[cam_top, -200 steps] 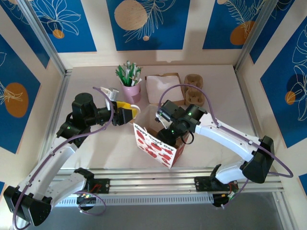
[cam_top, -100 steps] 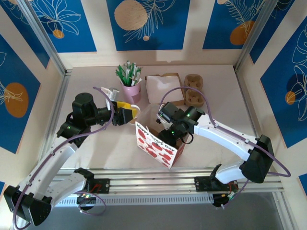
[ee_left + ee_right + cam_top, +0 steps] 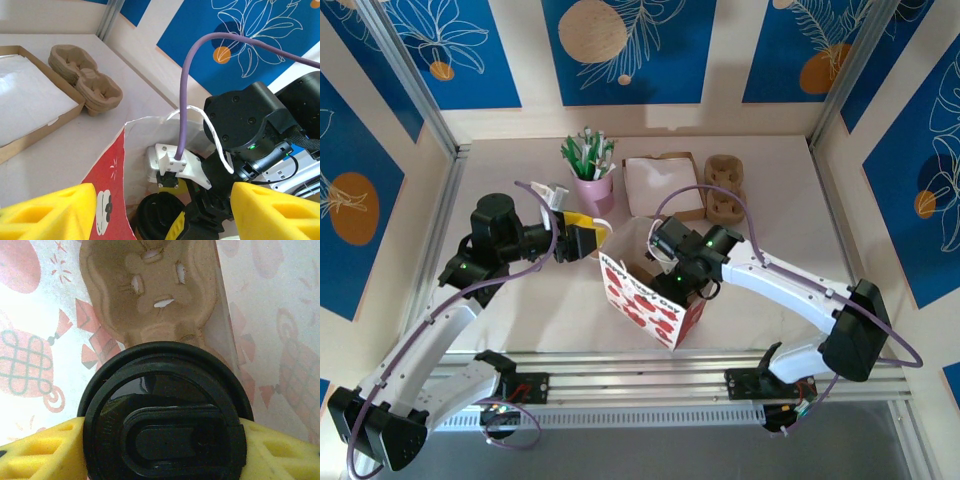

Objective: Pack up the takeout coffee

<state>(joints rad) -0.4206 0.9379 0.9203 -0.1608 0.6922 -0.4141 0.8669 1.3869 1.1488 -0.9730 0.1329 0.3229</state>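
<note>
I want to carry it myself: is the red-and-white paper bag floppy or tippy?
Probably floppy: light shines through the thin walls of the paper bag. It stands tall, so a sideways push might tip it rather than slide it.

The right fingers (image 3: 40,450) have carried the lidded coffee cup (image 3: 165,430) deeper into the gift bag (image 3: 645,305).

Red-and-white patterned paper gift bag (image 3: 653,305) upright near front edge of table (image 3: 780,200); right pincer (image 3: 676,274) down inside its open top, yellow-fingered left pincer (image 3: 598,238) just beside its left rim.
</note>
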